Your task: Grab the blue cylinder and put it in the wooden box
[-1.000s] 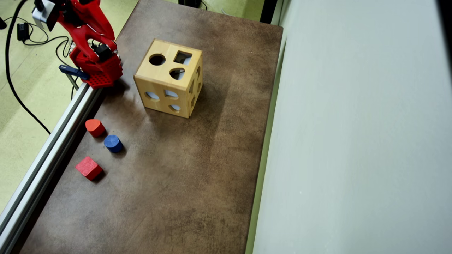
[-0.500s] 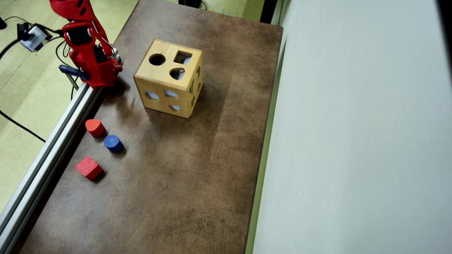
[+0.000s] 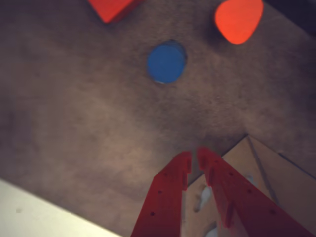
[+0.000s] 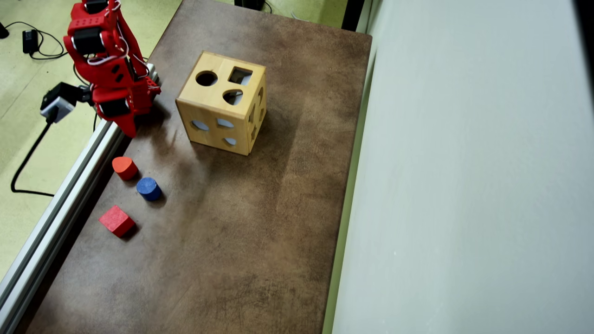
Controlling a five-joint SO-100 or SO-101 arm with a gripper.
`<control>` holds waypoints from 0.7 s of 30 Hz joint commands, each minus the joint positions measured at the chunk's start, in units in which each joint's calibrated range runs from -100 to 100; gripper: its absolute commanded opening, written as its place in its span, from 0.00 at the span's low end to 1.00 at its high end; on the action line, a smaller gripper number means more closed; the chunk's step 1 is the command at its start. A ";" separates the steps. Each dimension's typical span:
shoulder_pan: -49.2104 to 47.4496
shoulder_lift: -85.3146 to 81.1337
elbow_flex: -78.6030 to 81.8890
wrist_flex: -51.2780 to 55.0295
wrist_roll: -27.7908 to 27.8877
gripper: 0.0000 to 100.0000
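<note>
Your claw (image 3: 193, 160) hung nearly closed, empty, high above tabletop (image 4: 260, 241). Cylinder (image 4: 149, 189) stood near tabletop's left edge, overhead view, between red blocks. Looked light, rigid, smooth: pinch curved sides.

In the wrist view the red cube (image 3: 112, 8) is cut off by the top edge, only one corner showing, and the red rounded block (image 3: 238, 19) loses its far side to the same edge. The wooden box (image 3: 256, 182) shows just a corner at lower right, partly covered by the gripper (image 3: 194, 159) fingers. The whole view is soft and blurred. In the overhead view the arm (image 4: 103, 60) runs off the top edge
</note>
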 commanded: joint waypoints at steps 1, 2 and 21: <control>-0.07 3.07 -0.46 -0.82 0.34 0.04; -0.22 4.08 -0.46 -0.82 0.34 0.04; 2.31 12.41 5.98 -14.01 7.23 0.04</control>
